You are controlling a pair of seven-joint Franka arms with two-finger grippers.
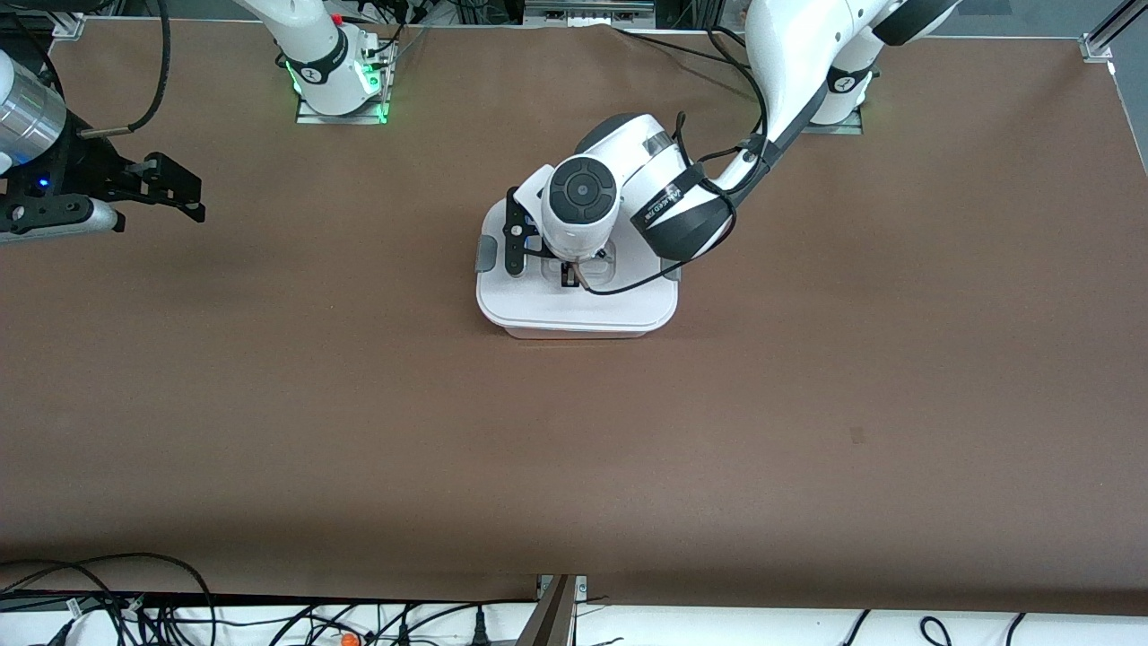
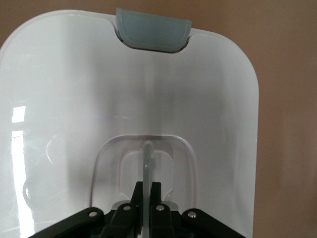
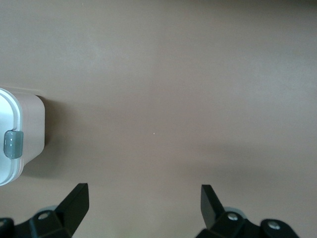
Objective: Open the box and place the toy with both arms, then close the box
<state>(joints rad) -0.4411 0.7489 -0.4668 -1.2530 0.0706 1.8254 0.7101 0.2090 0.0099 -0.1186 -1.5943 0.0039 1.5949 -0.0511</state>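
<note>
box (image 1: 574, 309) mid-table, lid on | left gripper (image 2: 147, 198) clenched on lid handle (image 2: 147, 158) | right gripper (image 3: 143, 203) spread, waiting toward right arm's end | lid likely light, stiff, slippery; lift by handle

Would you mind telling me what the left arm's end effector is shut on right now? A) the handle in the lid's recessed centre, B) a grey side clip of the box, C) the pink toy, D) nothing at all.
A: the left end effector pinches the thin upright handle in the recess of the box lid.
</note>
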